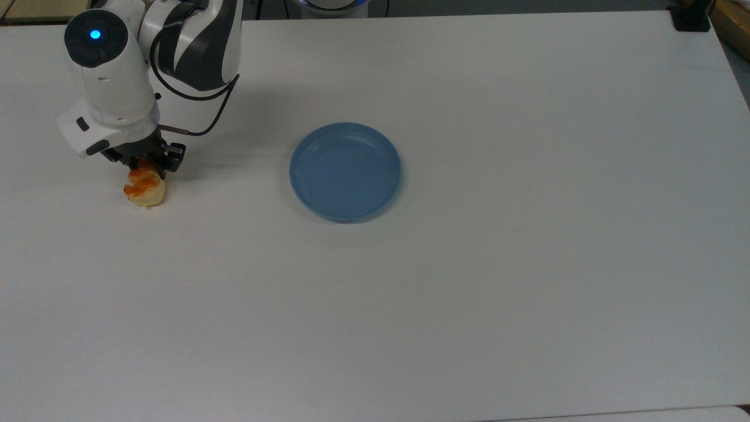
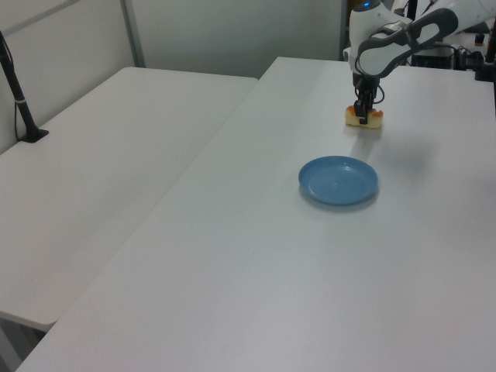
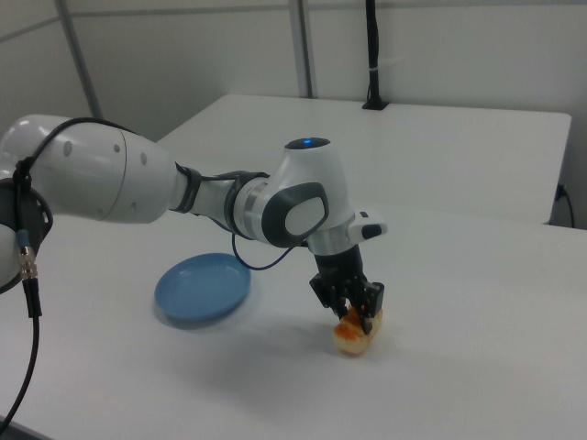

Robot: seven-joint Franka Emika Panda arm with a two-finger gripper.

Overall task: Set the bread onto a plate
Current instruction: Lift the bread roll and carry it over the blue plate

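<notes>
While the small pale-yellow bread roll with orange-brown bumps (image 1: 143, 189) lies on the white desk (image 1: 469, 293), it is straddled by the gripper (image 1: 145, 170), fingers narrowed against it. The round blue plate (image 1: 345, 171) is seen well apart.

no readable text, labels or numbers

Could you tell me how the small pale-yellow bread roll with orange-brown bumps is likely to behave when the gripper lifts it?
The pale-yellow bread roll with glossy orange-brown bumps looks soft, so it may squash a little between the black fingers. The gripper sits over the middle, so the free ends could sag a little. It lies flat on the white table, so rolling seems unlikely.
</notes>
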